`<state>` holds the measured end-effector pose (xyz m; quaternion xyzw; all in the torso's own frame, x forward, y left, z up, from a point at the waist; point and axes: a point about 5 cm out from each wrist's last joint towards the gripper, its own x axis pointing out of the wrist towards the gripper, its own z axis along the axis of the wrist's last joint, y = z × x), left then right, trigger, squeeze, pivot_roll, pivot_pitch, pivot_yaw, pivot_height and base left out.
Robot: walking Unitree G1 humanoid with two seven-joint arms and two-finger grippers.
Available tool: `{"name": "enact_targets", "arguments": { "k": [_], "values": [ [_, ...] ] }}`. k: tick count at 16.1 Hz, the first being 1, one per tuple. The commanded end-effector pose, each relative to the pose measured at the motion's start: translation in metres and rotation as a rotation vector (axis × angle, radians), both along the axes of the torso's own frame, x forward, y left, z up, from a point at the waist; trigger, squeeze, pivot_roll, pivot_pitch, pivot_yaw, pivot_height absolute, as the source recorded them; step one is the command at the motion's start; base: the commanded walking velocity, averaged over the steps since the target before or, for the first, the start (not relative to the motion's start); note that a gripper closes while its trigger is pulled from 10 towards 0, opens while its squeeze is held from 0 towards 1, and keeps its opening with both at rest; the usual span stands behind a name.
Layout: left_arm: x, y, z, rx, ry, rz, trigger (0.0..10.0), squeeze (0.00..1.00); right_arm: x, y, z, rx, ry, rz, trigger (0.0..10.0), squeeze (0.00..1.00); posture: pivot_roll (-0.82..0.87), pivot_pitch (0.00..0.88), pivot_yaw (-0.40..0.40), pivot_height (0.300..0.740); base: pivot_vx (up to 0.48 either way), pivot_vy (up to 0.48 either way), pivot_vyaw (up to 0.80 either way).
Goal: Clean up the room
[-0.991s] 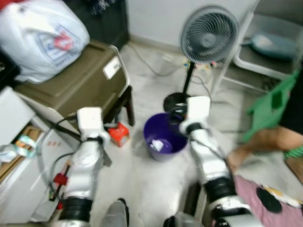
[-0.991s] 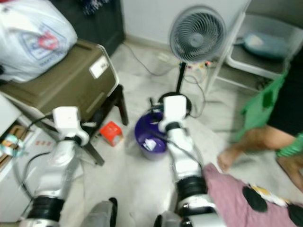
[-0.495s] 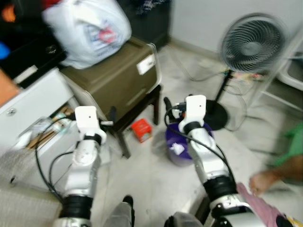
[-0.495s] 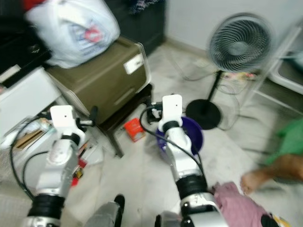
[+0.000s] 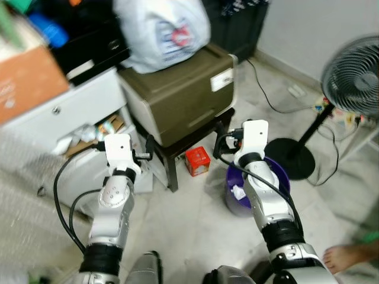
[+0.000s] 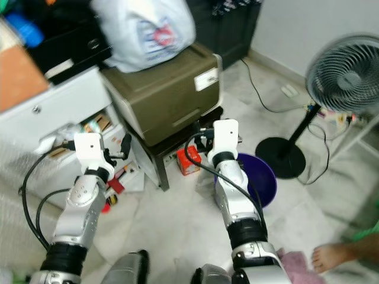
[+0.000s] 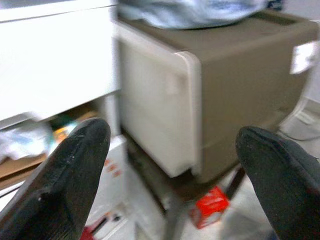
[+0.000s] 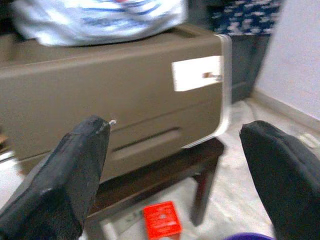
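1. Presently, left gripper: fingers spread wide, holding nothing, raised before the white drawer unit.
2. Right gripper: fingers equally wide, empty, above the one purple bucket, facing the one brown box on its dark stool.
3. One red carton lies on the floor under the stool's edge.
4. One fan stands near; bare floor lies between the arms.

The floor carries a red box at 12 o'clock, a purple bucket at 2, a stool beside the box.
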<state>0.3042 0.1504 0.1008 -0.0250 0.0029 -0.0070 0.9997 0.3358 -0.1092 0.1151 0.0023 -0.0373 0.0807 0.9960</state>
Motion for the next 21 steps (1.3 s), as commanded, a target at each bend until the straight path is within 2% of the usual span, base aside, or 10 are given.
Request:
{"name": "enact_targets", "arguments": {
  "k": [1,7,9,15,17,19,20,21],
  "values": [
    [-0.001,0.005,-0.001,-0.003,0.005,0.025,10.0,0.0,0.0,0.005,0.001,-0.001,-0.004,0.023,10.0,0.0,0.03,0.164,-0.035,0.74,0.0,0.0,0.8],
    [0.001,0.005,-0.002,0.005,0.009,0.022,10.0,0.0,0.001,0.005,0.002,-0.001,-0.007,0.023,10.0,0.0,0.03,0.153,-0.031,0.74,0.0,0.0,0.8],
    [-0.001,0.001,-0.006,0.001,0.039,-0.019,10.0,0.0,0.001,0.002,0.001,-0.008,-0.006,0.015,10.0,0.0,0.03,0.152,-0.028,0.74,0.0,0.0,0.8],
    [0.0,-0.002,-0.009,0.002,0.056,-0.042,10.0,0.0,0.001,-0.001,0.001,-0.007,-0.007,0.005,10.0,0.0,0.02,0.154,-0.025,0.74,0.0,0.0,0.8],
    [-0.001,-0.002,-0.009,0.002,0.059,-0.042,10.0,0.0,0.0,-0.003,0.001,-0.004,-0.007,0.0,10.0,0.0,0.02,0.155,-0.023,0.74,0.0,0.0,0.22],
    [-0.004,-0.005,-0.013,-0.015,0.096,-0.083,10.0,0.0,-0.001,-0.009,-0.002,-0.015,-0.002,-0.017,10.0,0.0,0.02,0.153,-0.023,0.74,0.0,0.0,0.0],
    [-0.007,-0.006,-0.014,-0.004,0.107,-0.121,10.0,0.0,-0.004,-0.016,-0.004,-0.024,0.004,-0.03,10.0,0.0,0.02,0.153,-0.021,0.74,0.0,0.0,0.0],
    [-0.011,-0.006,-0.015,0.044,0.115,-0.152,10.0,0.0,-0.008,-0.025,-0.007,-0.045,0.012,-0.048,10.0,0.0,0.02,0.153,-0.019,0.74,0.0,0.0,0.0]
  ]
}}
